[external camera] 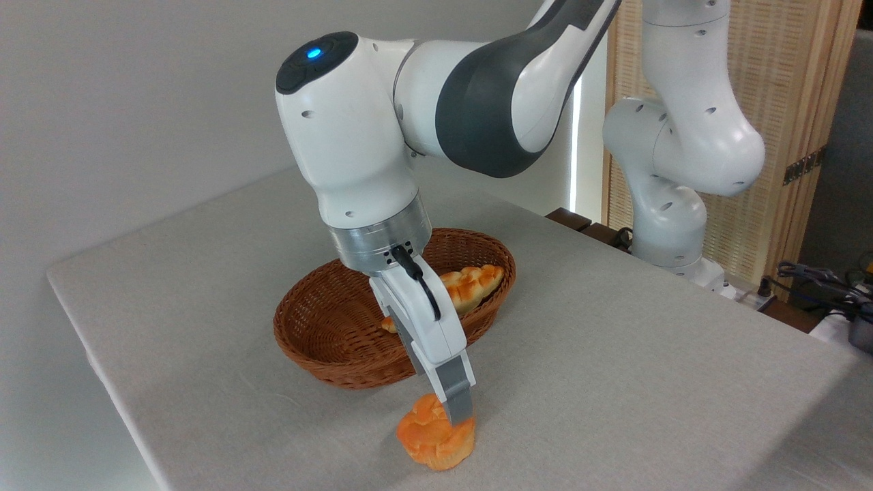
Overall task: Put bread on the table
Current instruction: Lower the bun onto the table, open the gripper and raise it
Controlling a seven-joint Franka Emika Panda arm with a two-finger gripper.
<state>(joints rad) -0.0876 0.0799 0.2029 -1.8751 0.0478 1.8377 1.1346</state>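
Note:
The bread (436, 440), a small orange-golden bun with a lumpy top, stands upright on the table (614, 382), on the grey cloth just in front of the wicker basket. My gripper (453, 412) points down over it. The near finger (458, 399) overlaps only the bun's upper right edge, and the far finger shows to the left of the near one, above the bun. The bun rests on the cloth below the fingertips, not pinched between them, so the gripper is open.
The oval brown wicker basket (320, 334) sits behind the gripper and holds a long braided loaf (470, 283). The arm's white base (672, 225) stands at the table's far right edge. Cables (818, 279) lie beyond that edge.

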